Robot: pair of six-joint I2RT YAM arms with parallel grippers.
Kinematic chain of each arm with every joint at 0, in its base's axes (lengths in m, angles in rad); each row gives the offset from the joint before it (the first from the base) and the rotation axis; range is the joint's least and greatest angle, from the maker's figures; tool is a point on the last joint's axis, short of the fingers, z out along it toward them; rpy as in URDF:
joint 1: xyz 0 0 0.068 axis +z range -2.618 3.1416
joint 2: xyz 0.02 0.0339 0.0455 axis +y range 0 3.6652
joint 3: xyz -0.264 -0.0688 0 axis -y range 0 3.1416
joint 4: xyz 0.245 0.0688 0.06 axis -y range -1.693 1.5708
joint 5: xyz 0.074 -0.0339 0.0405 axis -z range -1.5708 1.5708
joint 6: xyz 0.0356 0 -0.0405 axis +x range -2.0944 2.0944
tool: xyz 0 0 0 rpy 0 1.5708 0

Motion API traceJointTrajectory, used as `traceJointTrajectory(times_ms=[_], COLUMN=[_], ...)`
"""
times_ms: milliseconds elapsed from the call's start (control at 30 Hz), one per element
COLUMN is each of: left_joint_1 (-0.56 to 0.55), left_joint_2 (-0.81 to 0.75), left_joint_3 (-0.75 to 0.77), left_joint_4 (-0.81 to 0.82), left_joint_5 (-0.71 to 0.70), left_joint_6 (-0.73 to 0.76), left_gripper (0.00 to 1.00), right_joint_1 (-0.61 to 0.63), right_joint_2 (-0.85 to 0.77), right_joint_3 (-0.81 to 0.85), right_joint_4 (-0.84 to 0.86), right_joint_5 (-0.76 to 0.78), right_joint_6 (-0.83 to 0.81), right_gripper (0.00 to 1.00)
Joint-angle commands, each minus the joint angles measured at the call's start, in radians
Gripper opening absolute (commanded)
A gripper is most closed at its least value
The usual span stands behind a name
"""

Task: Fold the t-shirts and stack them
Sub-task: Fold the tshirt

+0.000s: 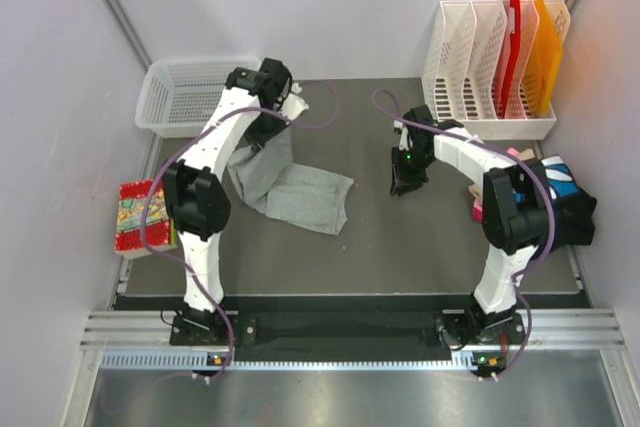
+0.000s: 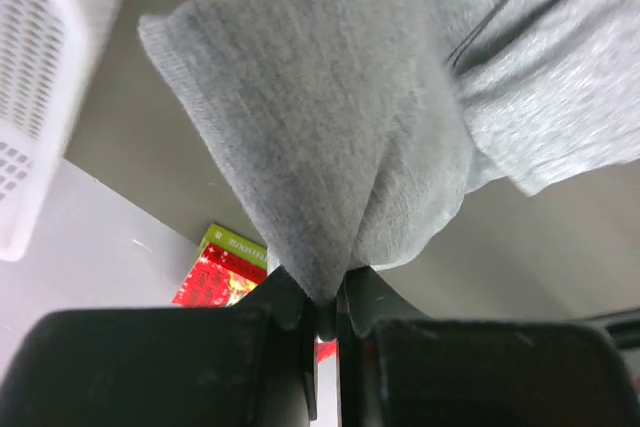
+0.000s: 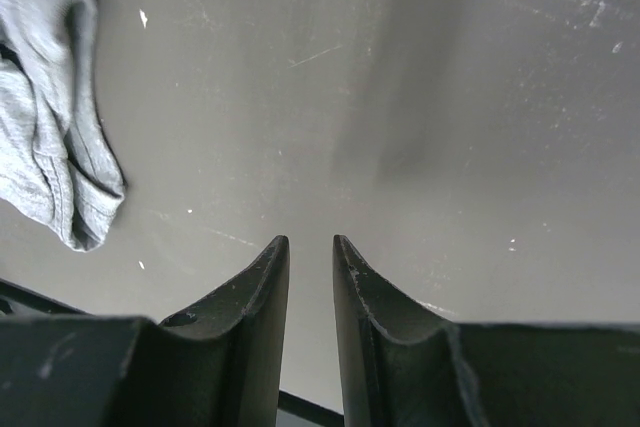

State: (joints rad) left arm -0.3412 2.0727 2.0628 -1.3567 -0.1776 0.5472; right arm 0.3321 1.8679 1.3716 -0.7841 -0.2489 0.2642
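**Grey shirt hangs from one corner**

The left pincer is shut tight on a small fold of the grey t-shirt. The right pincer holds nothing. Its two fingers stand a little apart over the bare dark surface, well away from the shirt.

The grey t-shirt is on the left side of the surface. Its top end is up in the air, held near the white basket. Its bottom end lies fairly flat on the surface. So the shirt's long line runs on a slant, from the far left down to the near middle. The high end points to the basket. The low end points to the right arm's side.

What could go wrong? I think the hold is small, just a pinch of cloth. If the arm pulls fast, the cloth may slip out and drop in a lump. The shirt is also twisted and crumpled, not flat all over. A fold made now may come out crooked. The lifted end hangs near the basket, so it could catch on the rim. The other shirts sit in a pile at the far right edge, beside the right arm, which could knock them.
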Motion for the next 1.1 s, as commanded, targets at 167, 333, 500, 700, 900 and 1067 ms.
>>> traceJointTrajectory(times_ms=[167, 333, 500, 700, 900, 1067], left_joint_1=[-0.038, -0.036, -0.024, 0.149, 0.264, 0.275], left_joint_2=[-0.121, -0.135, -0.183, -0.229, -0.160, -0.132], left_joint_3=[0.040, -0.019, -0.102, -0.144, -0.083, -0.127], left_joint_4=[-0.153, -0.151, -0.151, -0.150, -0.150, -0.145], left_joint_5=[0.151, 0.230, 0.173, 0.003, -0.068, -0.105], left_joint_6=[-0.283, -0.381, -0.357, -0.169, -0.040, 0.003], left_gripper=[0.00, 0.00, 0.00, 0.00, 0.00, 0.00], right_joint_1=[0.010, 0.010, 0.010, 0.010, 0.021, 0.093], right_joint_2=[-0.081, -0.090, -0.110, -0.118, -0.083, -0.004], right_joint_3=[-0.026, -0.040, -0.062, -0.083, 0.015, 0.260], right_joint_4=[0.040, 0.045, 0.046, 0.059, 0.063, 0.039], right_joint_5=[-0.013, -0.015, -0.013, -0.020, -0.085, -0.159], right_joint_6=[-0.002, 0.001, 0.000, 0.006, 0.027, 0.012], right_gripper=[0.25, 0.25, 0.25, 0.25, 0.26, 0.27])
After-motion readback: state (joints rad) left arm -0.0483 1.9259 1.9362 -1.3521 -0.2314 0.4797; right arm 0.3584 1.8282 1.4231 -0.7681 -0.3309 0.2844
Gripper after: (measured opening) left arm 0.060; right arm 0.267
